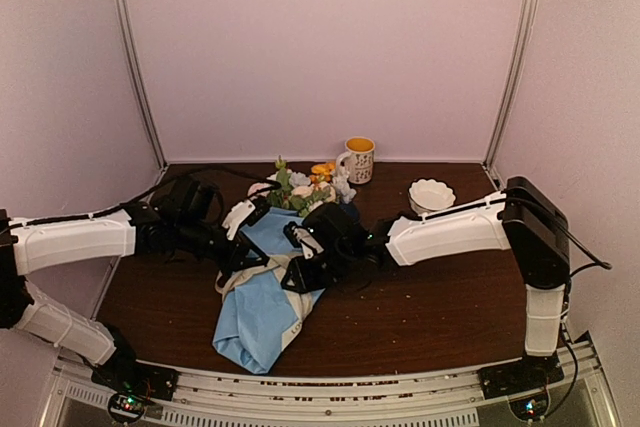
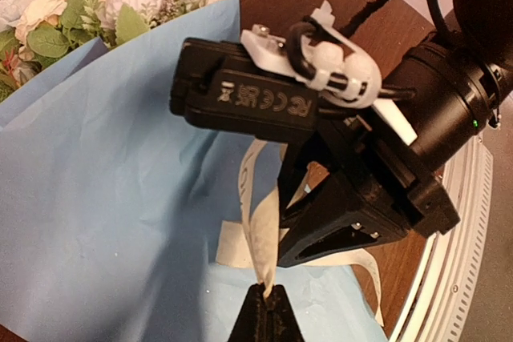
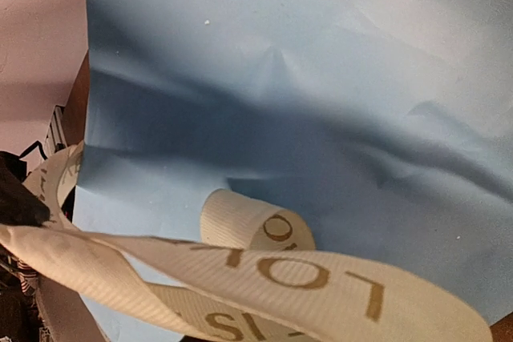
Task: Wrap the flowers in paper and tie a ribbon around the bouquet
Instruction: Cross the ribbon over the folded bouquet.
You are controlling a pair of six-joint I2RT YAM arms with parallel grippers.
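Tying appears to be the step in hand: the bouquet (image 1: 262, 297) lies mid-worktop (image 1: 440, 287), flowers (image 1: 300, 187) pointing to the far side, paper (image 2: 120, 198) wrapped round the stems. Left hand (image 2: 268, 314) is clamped on the ribbon (image 2: 258, 214), fingertips together with the strip pinched between them. Right hand (image 2: 292, 234) sits just beside the same strip, above the paper; its jaws are apart, not gripping. Ribbon loops loosely over the wrap and is not yet cinched. Recommended: left hand holds the strip taut while the right takes the free end flat and untwisted, then draws the loop snug at the narrow part of the wrap, without tearing the thin paper or dragging the bouquet.
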